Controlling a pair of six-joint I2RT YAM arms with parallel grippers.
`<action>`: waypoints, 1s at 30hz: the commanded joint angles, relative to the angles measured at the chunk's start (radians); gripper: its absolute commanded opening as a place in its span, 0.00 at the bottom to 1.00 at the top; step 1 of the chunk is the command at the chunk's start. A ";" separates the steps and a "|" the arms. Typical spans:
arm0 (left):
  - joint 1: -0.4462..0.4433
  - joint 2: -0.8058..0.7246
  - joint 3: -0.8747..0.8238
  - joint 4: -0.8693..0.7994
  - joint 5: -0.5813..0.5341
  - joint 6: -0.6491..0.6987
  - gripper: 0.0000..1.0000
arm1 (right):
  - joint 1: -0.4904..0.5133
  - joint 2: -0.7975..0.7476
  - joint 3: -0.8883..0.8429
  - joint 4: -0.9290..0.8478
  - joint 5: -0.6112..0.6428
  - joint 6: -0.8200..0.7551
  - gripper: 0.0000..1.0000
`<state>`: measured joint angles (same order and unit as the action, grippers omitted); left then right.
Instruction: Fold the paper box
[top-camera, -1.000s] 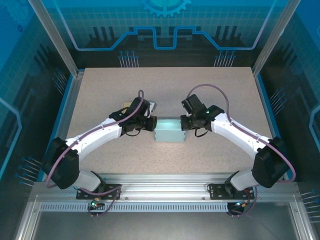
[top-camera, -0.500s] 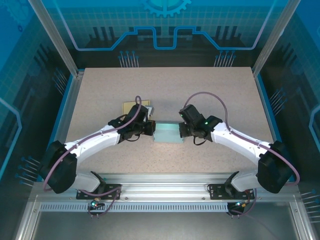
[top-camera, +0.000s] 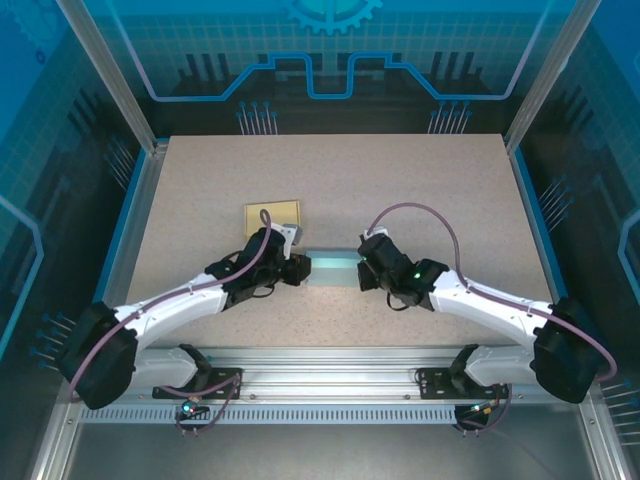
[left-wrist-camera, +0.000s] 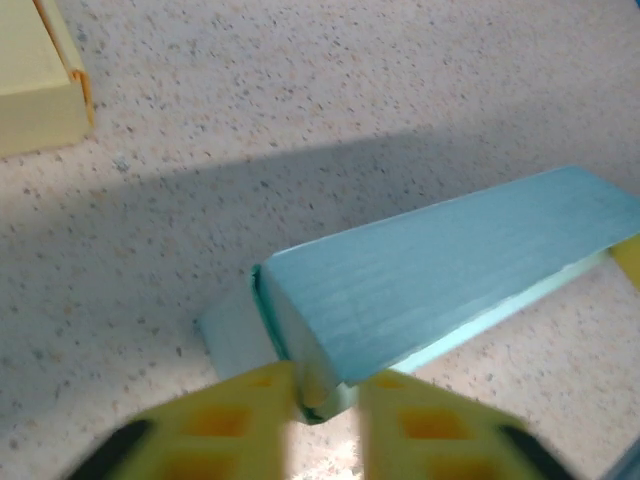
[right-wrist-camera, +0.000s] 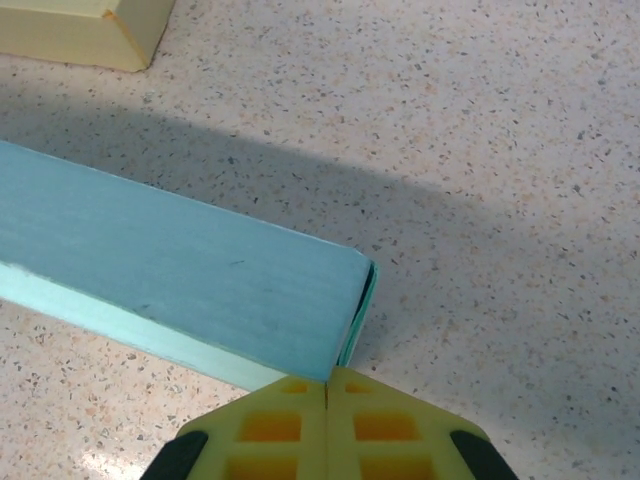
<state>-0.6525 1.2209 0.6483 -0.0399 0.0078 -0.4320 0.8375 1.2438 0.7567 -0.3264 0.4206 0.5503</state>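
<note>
The table (top-camera: 400, 180) was tan with little dark specks. Blue walls (top-camera: 330, 60) with line patterns stood around it. A yellow block (top-camera: 272, 213) lay on the table, behind the box and apart from it.

The box (top-camera: 333, 268) was pale blue-green, long and flat. It lay on the table near the front, between the two grippers. The left gripper (left-wrist-camera: 325, 400) had its fingers a little apart around one end of the box. I could not tell if they pinched it. The right gripper (right-wrist-camera: 327, 395) was clenched tight, with its tips touching the other end's corner.
</note>
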 joint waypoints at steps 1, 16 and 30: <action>-0.009 -0.090 -0.012 0.009 0.018 -0.017 0.43 | 0.046 -0.026 -0.057 0.052 0.071 0.008 0.00; -0.010 -0.090 0.043 -0.102 -0.121 -0.193 0.68 | 0.099 -0.019 -0.065 0.070 0.152 0.010 0.00; -0.064 -0.039 -0.106 -0.016 -0.186 -0.264 0.67 | 0.149 0.079 0.012 0.015 0.206 0.032 0.00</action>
<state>-0.7036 1.1587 0.5949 -0.0525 -0.1326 -0.6701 0.9684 1.3029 0.7509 -0.2531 0.6235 0.5579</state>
